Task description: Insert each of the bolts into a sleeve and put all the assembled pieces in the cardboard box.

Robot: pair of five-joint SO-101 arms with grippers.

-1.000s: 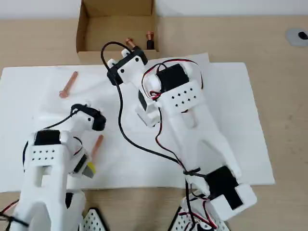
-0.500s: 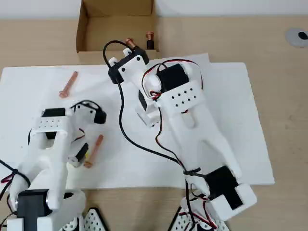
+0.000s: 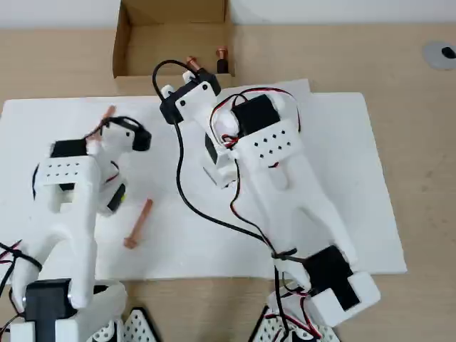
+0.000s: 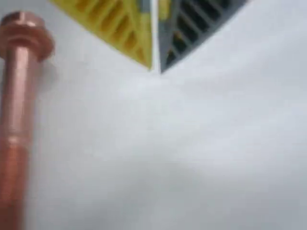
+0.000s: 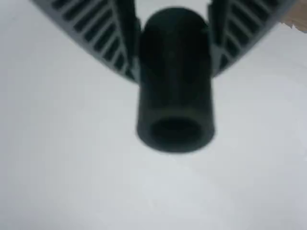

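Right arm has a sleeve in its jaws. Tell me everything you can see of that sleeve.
The sleeve is a short black tube, matte, plastic or rubber by its look. It sits between the jaws of the right gripper, which press on its two sides at the end nearer the wrist; the far end sticks out past their tips. That end is open and dark inside, with no bolt seen in it. It faces the white sheet; whether it touches the sheet I cannot tell.
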